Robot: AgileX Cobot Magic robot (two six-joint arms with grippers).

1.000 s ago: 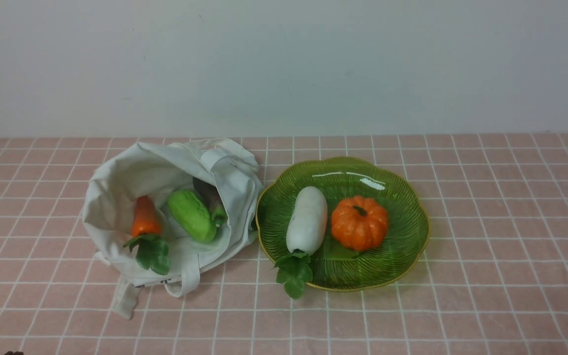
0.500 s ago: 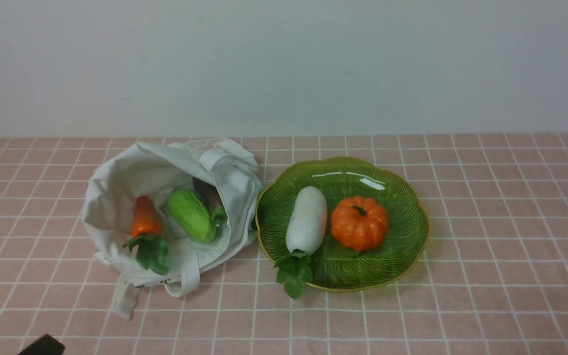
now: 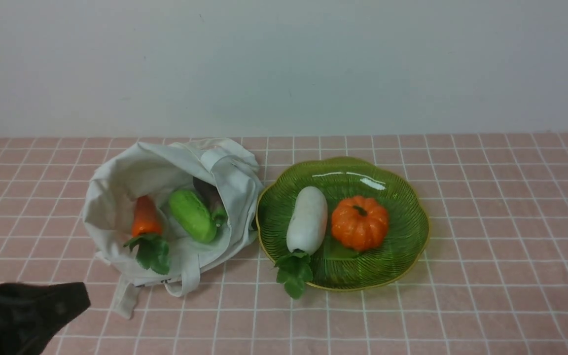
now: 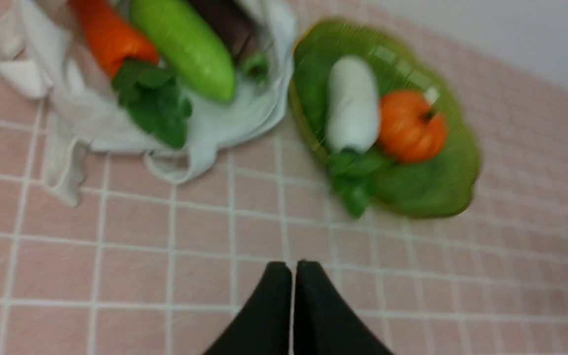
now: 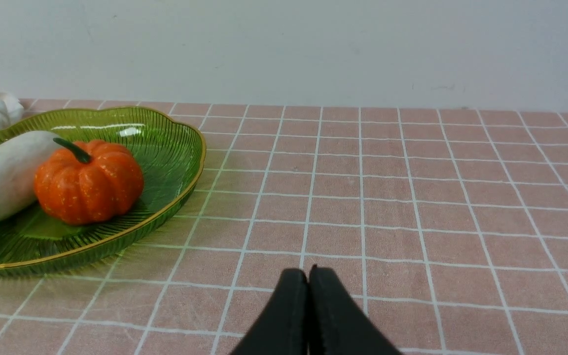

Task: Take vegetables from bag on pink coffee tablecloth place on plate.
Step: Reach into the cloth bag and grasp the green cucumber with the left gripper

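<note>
Now the left gripper [image 4: 294, 266] is looming dark and blurred at the near left of the front view, where just a small dark tip was showing at the near edge a moment before. Bag [image 3: 116, 202] and plate [image 3: 392, 261] are staying put; the vegetables are keeping their places too.

Counting: 1 bag, 1 plate, 5 toy vegetables, 2 grippers. 3 vegetables are lying in the open bag: 1 orange carrot [image 3: 145, 217], its green leaves spilling over the near rim; 1 light-green cucumber [image 3: 192, 216]; 1 dark purple vegetable [image 3: 207, 195] with a green end, partly hiding under the cloth. The cucumber is lying between the other 2. On the plate, 2 are resting: 1 white radish [image 3: 307, 222], its leaves hanging over the near rim, and 1 orange pumpkin [image 3: 359, 223], sitting to the right of the radish. The pink tablecloth [image 3: 501, 236] is running beneath both bag and plate, the bag lying left of the plate.

Comparing views: the left wrist view is showing the left gripper's fingertips meeting, narrow, holding nothing; the front view is giving only a blur there. The right wrist view is showing the right gripper [image 5: 308, 273], fingertips also together and empty; the front view is leaving that gripper out. The right wrist view is catching only a scrap of bag, its 3 vegetables going unseen.
</note>
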